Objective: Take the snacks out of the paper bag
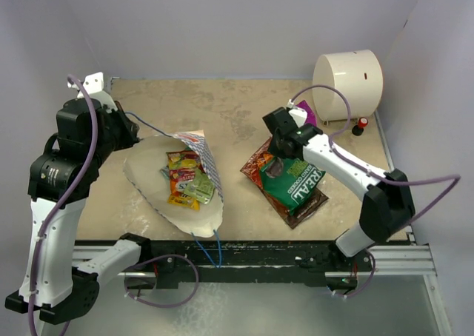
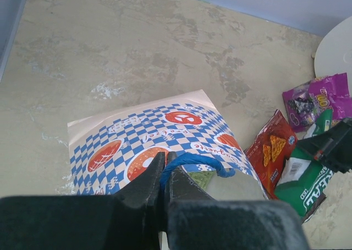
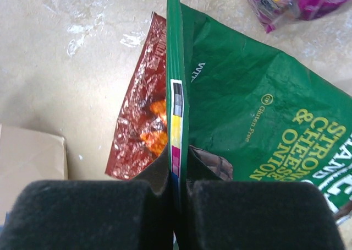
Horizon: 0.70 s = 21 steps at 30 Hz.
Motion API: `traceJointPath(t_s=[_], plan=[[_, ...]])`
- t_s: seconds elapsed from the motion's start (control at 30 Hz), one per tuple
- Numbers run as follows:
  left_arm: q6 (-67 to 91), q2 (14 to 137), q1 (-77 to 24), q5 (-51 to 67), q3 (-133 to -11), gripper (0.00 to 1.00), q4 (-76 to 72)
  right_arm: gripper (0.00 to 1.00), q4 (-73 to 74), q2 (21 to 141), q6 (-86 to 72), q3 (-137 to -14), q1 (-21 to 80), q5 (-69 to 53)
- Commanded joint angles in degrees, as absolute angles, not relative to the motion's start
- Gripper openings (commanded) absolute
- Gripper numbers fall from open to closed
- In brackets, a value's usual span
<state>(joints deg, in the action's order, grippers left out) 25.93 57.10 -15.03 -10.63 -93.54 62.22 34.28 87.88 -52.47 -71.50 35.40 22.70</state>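
The job looks about half done. The paper bag [image 1: 148, 177] lies on its side at the left of the counter [image 1: 237, 106], its mouth gaping toward the overhead camera. A cluster of small candy packs [image 1: 185, 179], yellow, green and orange, lies inside it, so I judge those are yet to come out. Four larger snacks are already on the counter to the bag's right, well apart from it: a red-orange chip bag [image 1: 255, 166], a green packet [image 1: 300, 182] lying over it, a dark brown packet [image 1: 312, 206] showing from under the green one, and a magenta pouch [image 2: 322, 98] just beyond them. A cream cylinder [image 1: 348, 75] stands in the far right corner. My left claw [image 2: 165, 163] is pressed together on the bag's blue cord handle [image 2: 195, 161] at the rim, which seems to hold the mouth up. My right claw [image 3: 177, 163] is pinched tight on the top seam of the green packet, the seam standing on edge between my fingers.
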Motion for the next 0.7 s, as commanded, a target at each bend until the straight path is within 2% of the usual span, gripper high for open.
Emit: traceJointPath(t_s=[0.0,0.2,0.23,0.3,0.4,0.47,0.67], plan=[[26.46,55.83,-15.03,-12.27,-95.35,0.0,61.4,0.0,30.98,92.23,-56.03,-76.02,34.41,22.2],[27.23,55.86,-15.03,-12.85,-95.7,0.0,61.86,0.05,34.82,99.06,-59.61,-79.12,33.76,25.0],[27.24,55.98,-15.03,-13.05,-95.74,0.0,61.91,0.08,34.66,99.82,-59.41,-79.25,33.7,25.08],[27.14,56.38,-15.03,-13.38,-96.15,0.0,62.25,0.2,34.73,100.87,-58.78,-79.95,33.62,25.45],[27.07,57.22,-15.03,-13.78,-97.09,0.0,62.82,0.45,33.29,101.14,-56.45,-80.35,33.59,25.08],[26.98,57.59,-15.03,-13.8,-97.36,0.0,62.96,0.58,31.55,100.54,-54.51,-80.03,33.47,23.46],[26.89,58.27,-15.03,-12.57,-97.13,0.0,63.02,0.86,19.52,93.26,-46.06,-75.17,33.46,12.21]])
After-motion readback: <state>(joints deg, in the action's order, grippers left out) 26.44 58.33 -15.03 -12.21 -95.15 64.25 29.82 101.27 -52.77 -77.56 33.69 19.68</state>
